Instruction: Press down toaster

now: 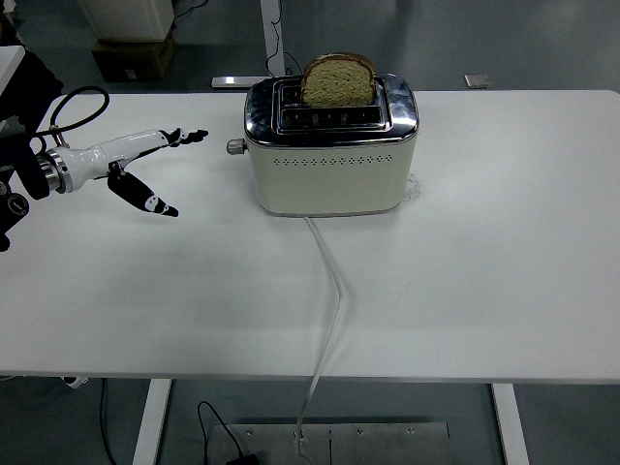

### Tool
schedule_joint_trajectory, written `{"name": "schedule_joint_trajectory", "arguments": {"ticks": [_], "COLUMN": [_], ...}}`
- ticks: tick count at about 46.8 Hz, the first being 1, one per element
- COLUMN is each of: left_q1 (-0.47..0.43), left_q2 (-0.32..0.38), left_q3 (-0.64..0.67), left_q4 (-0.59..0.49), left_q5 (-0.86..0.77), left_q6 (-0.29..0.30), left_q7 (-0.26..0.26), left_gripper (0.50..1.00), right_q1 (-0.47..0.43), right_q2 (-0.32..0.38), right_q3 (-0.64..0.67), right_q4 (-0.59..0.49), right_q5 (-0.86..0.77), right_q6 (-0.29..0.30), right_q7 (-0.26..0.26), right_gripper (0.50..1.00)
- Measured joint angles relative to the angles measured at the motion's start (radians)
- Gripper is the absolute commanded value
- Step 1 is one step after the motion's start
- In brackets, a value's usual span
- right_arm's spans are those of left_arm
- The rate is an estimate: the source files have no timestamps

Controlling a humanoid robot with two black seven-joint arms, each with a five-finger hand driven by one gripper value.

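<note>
Presently, I see the left hand (145, 165) over the left part of the white surface (484, 291), spread and holding nothing: the fingers (184, 136) point right toward the toaster, the thumb (150, 201) angled down and apart from them. The hand is near the toaster but not touching it; a gap of bare surface lies between the fingertips and the appliance. A black cable (68, 102) loops behind the wrist at the left edge.

The toaster (329, 160), cream-bodied with a chrome top, stands upright at the far centre of the surface. Its lever knob (232, 146) projects from the left end, on the side facing the hand, with nothing between them. A slice of bread (338, 79) stands tall out of the rear slot; the front slot's contents I cannot tell. A white power cord (329, 310) runs from the toaster's front base across the surface and over the near edge. A cardboard box (134, 56) sits on the floor beyond the far edge.
</note>
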Motion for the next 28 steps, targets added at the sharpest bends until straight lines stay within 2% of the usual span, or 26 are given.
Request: {"name": "schedule_joint_trajectory", "arguments": {"ticks": [10,28], "left_q1": [0.002,0.005], "left_q2": [-0.033,-0.037], "left_q3": [0.002,0.002], "left_q4": [0.001,0.004], "left_q5": [0.0,-0.001], "left_q6": [0.002,0.002], "left_q7": [0.005,0.005], "left_gripper": [1.0,1.0], "right_q1": [0.0,0.0], "right_q2": [0.0,0.0], "right_q3": [0.0,0.0], "right_q4": [0.0,0.0], "right_q5": [0.0,0.0], "right_q6": [0.0,0.0], "right_q7": [0.0,0.0], "right_gripper": [0.998,0.998]}}
